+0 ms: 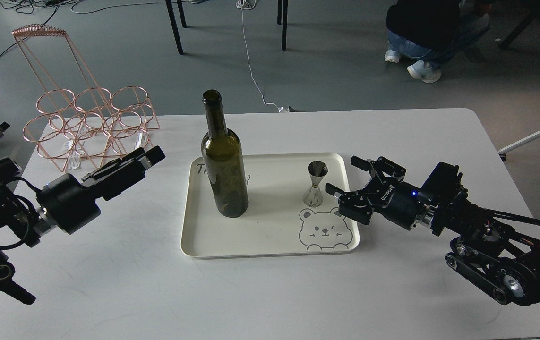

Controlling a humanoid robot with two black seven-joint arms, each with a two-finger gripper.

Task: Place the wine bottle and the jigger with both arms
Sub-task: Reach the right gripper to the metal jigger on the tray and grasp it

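Olive-green glass is being shown upright on the cream rectangular tray (pixel 189 236) w/ a bear drawing: the tall dark wine bottle (pixel 224 174), long-necked, uncorked, no label, is standing on the tray's left half. The small shiny silver hourglass-shaped jigger (pixel 315 184) is standing upright on the tray's right half, just above the bear, well apart from the bottle. The tray is being carried by the white surface (pixel 270 293).

Step in hand, as judged: both items are already being held by the tray, not by the arms, so either the placing is done & the arms are being cleared, or a pick-up approach is being made; which one can't be told from this view. If a grasp is next, the right pincer is needing only a short reach left to close round the jigger's narrow waist w/o tipping it; the left is needing a longer reach across to the bottle's body, kept level so the tall bottle isn't being knocked.

Pose: the black left arm is being brought in from the left edge, its left pincer (pixel 149 158) being pointed right & slightly up, near the tray's left rim, nothing gripped; fingers appear drawn close together, but seen side-on, so apart or together can't be told. The right pincer (pixel 359 182) is being held just beside the jigger, fingers spread apart, empty, not touching it.

A rose-gold wire bottle rack (pixel 88 123) is standing at the surface's far left corner.
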